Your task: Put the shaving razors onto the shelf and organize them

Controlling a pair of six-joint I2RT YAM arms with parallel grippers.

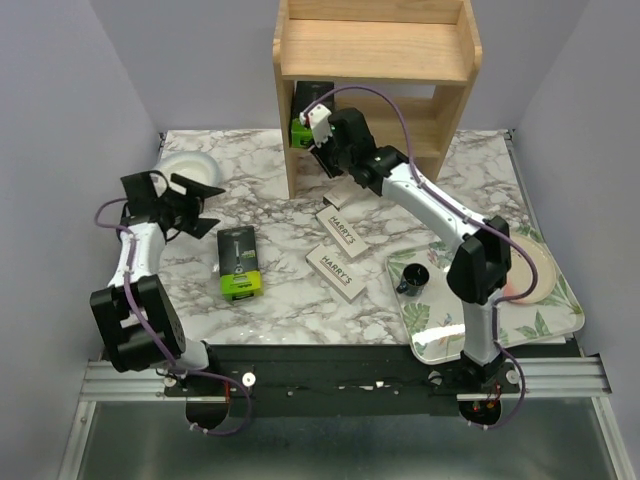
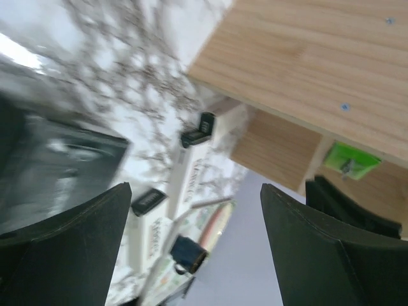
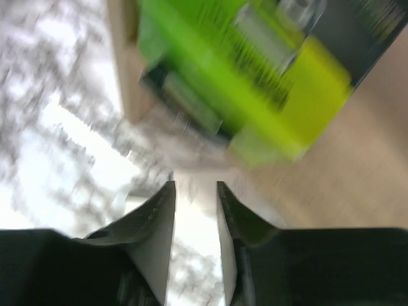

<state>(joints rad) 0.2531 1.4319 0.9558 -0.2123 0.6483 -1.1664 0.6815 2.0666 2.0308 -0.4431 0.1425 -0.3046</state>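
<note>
The wooden shelf [image 1: 375, 50] stands at the back middle. One black pack with a lime-green end [image 1: 303, 118] stands in its lower tier at the left; it shows blurred in the right wrist view [image 3: 255, 70]. My right gripper [image 1: 320, 145] is just in front of it, its jaws [image 3: 194, 210] a narrow gap apart with nothing between them. A second black-and-lime pack [image 1: 240, 262] lies on the table. Two HARRY'S boxes [image 1: 345, 230] [image 1: 337, 272] lie in the middle; a third [image 1: 343, 196] is partly hidden under the right arm. My left gripper [image 1: 195, 205] is open and empty [image 2: 194, 191].
A white bowl [image 1: 188, 168] sits at the back left behind the left gripper. A leaf-patterned tray [image 1: 440, 335] at the right holds a black cup [image 1: 413, 278] and a plate [image 1: 535, 270]. The marble table [image 1: 280, 300] ends at walls on both sides.
</note>
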